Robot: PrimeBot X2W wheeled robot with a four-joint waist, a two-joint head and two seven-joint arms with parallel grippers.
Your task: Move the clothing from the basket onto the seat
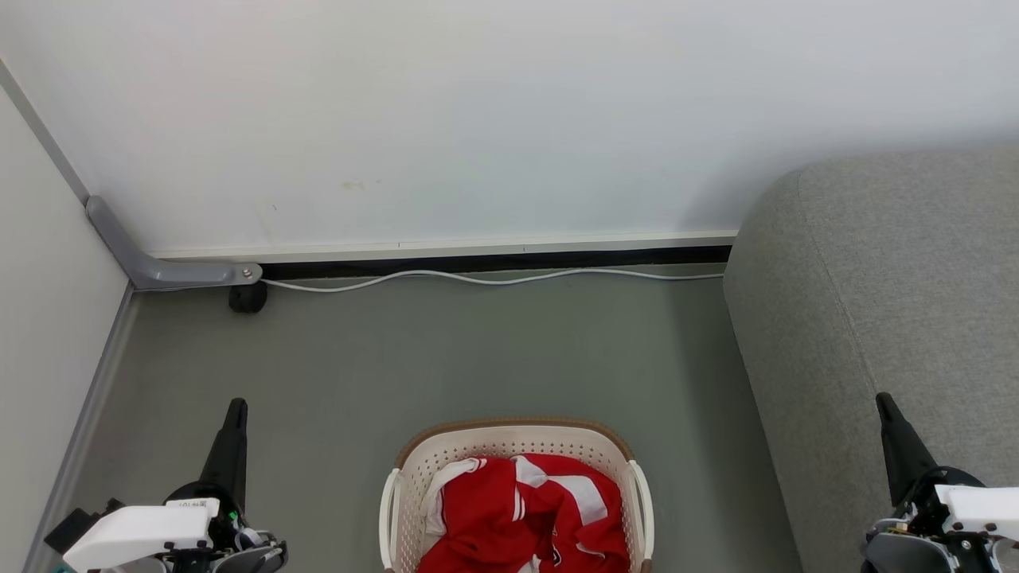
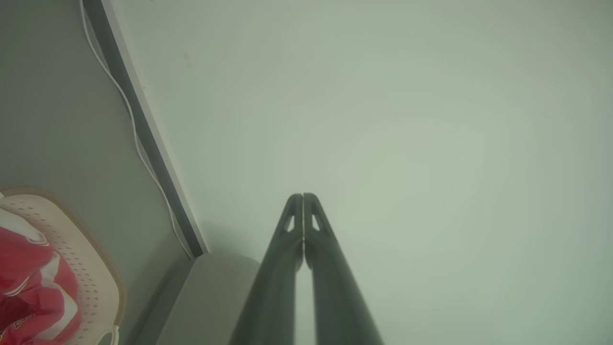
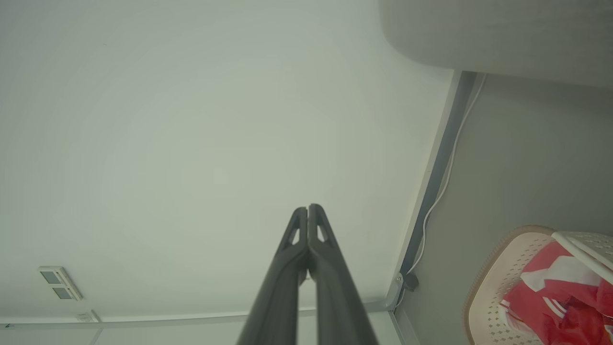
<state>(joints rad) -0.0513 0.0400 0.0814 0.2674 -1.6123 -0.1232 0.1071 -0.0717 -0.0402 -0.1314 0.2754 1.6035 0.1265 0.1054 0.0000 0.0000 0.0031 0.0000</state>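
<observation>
The cream-white perforated basket [image 1: 509, 439] with a brown rim stands on the floor at the bottom middle of the head view. Red clothing [image 1: 525, 513] with white stripes lies crumpled inside it. The grey seat [image 1: 884, 318] rises at the right. My left gripper [image 1: 236, 407] points up at the lower left, shut and holding nothing, well left of the basket. My right gripper [image 1: 882, 400] points up at the lower right in front of the seat, shut and holding nothing. In the wrist views both grippers [image 2: 303, 195] [image 3: 307, 207] face the wall with fingertips together, the basket [image 2: 96, 287] [image 3: 498, 258] and clothing [image 2: 28, 282] [image 3: 560, 292] off to the side.
A white wall runs along the back with a dark skirting gap and a white cable [image 1: 493, 278] on the floor beside it. A grey metal bracket with a black caster [image 1: 247, 297] sits in the left corner. Grey floor [image 1: 478, 358] lies between wall and basket.
</observation>
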